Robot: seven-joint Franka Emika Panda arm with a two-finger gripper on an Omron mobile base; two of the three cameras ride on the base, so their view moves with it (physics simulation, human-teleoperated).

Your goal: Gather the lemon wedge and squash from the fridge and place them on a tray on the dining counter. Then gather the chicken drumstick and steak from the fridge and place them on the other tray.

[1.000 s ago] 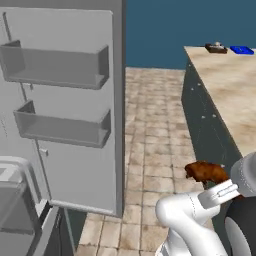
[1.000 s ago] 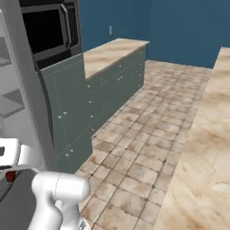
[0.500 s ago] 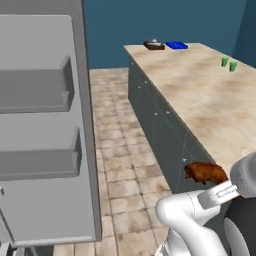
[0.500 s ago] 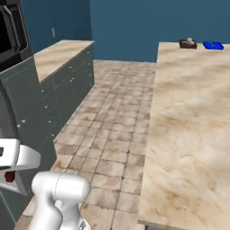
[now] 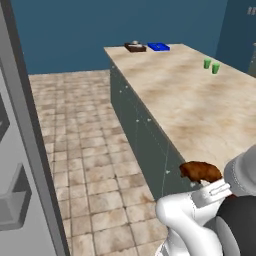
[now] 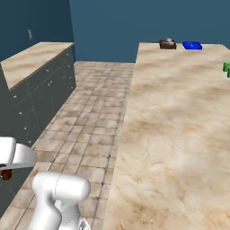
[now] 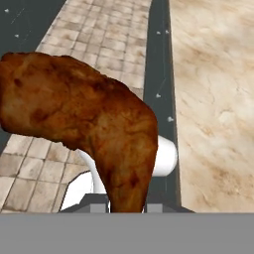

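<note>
Base has swung off the fridge door (image 5: pixel 20 165) toward the counter (image 5: pixel 200 105); trays (image 6: pixel 192 45) now ahead at far end. Claw (image 7: pixel 126 206) clamped on drumstick (image 7: pixel 84 119), carried low beside counter edge. Risk: thin grip, so a jolt while driving could drop it.

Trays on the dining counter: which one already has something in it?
The brown tray, left of the blue tray at the counter's far end; something small sits in it, while the blue one looks flat and bare.
</note>
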